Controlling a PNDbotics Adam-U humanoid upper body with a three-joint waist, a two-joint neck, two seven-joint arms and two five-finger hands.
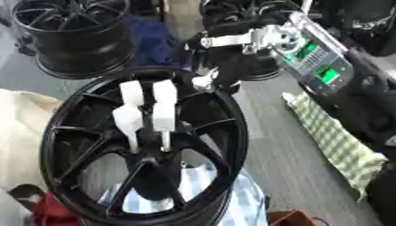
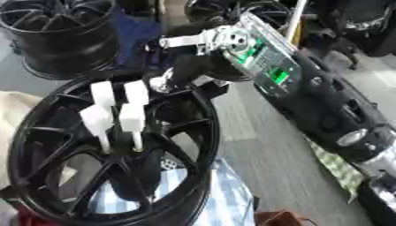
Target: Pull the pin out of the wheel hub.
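A black multi-spoke wheel hub (image 1: 145, 148) stands tilted in the foreground, its open face turned toward the camera and its slim spokes meeting at a dark centre low in the rim. Over the hub's upper spokes sit four white pins (image 1: 147, 114), in two pairs and upright, each with a wider blocky top section and a thin stem reaching down toward the hub's centre.

Workshop; black wheel rims (image 1: 70, 35) standing on grey floor (image 1: 278, 145).

Right hand (image 2: 182, 73) at wheel hub (image 1: 147, 145) rim; white pins (image 1: 147, 112) crowd centre.
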